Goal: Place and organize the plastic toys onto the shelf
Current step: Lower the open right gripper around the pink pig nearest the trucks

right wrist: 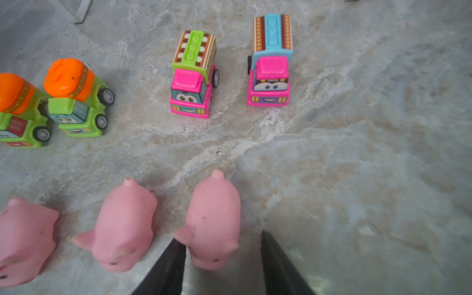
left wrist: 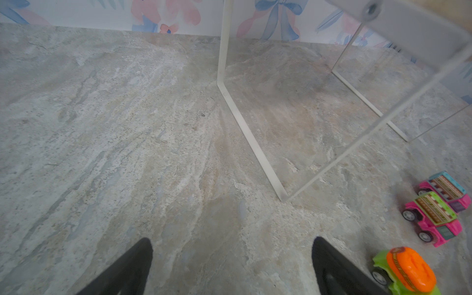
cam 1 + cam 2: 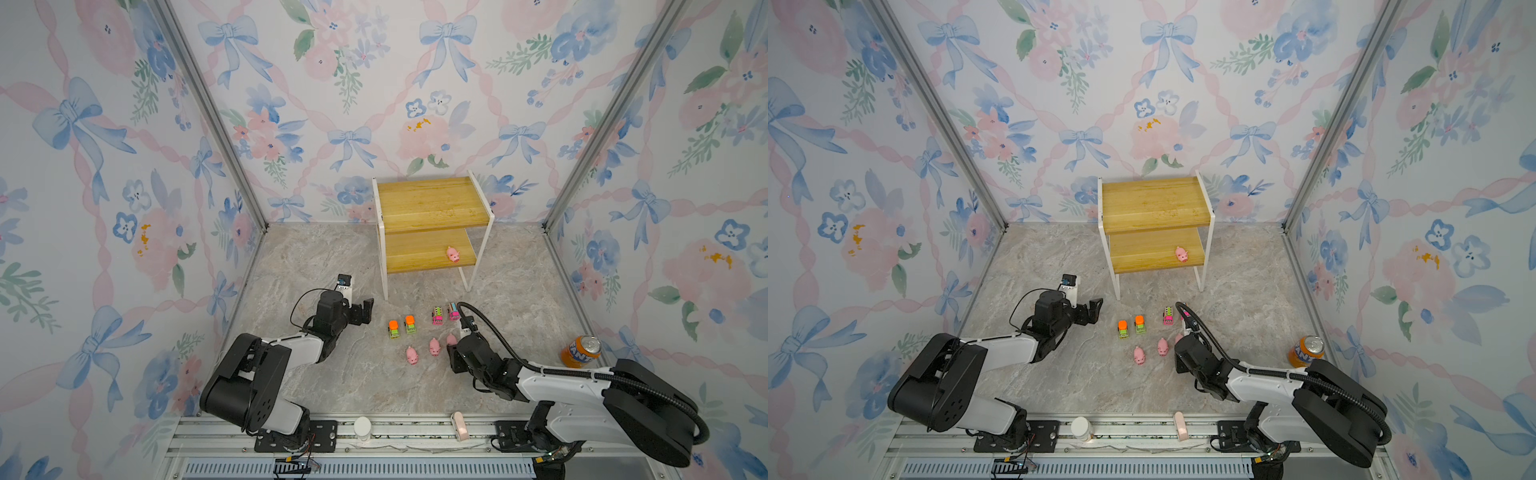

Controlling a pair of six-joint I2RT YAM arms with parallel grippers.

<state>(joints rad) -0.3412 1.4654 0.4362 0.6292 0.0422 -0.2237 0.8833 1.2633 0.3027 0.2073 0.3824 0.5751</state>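
Observation:
The shelf (image 3: 428, 199) stands at the back, with one pink pig (image 3: 453, 254) on its lower board. On the floor in front stand two green trucks (image 3: 393, 328) (image 3: 410, 324), two pink buses (image 3: 437, 315) (image 3: 453, 311) and three pigs (image 3: 412, 355) (image 3: 434, 346) (image 3: 451, 340). My right gripper (image 1: 221, 238) is low over the rightmost pig (image 1: 214, 219). It is open, with the pig's head between the fingers; one finger touches it and the other stands clear. My left gripper (image 2: 232, 242) hangs open and empty left of the trucks, near the shelf's front leg (image 2: 245, 127).
An orange soda can (image 3: 580, 351) stands at the right, beside my right arm. A white round cap (image 3: 362, 428) and a pale pink piece (image 3: 458, 426) sit on the front rail. Flowered walls close in the left, back and right sides.

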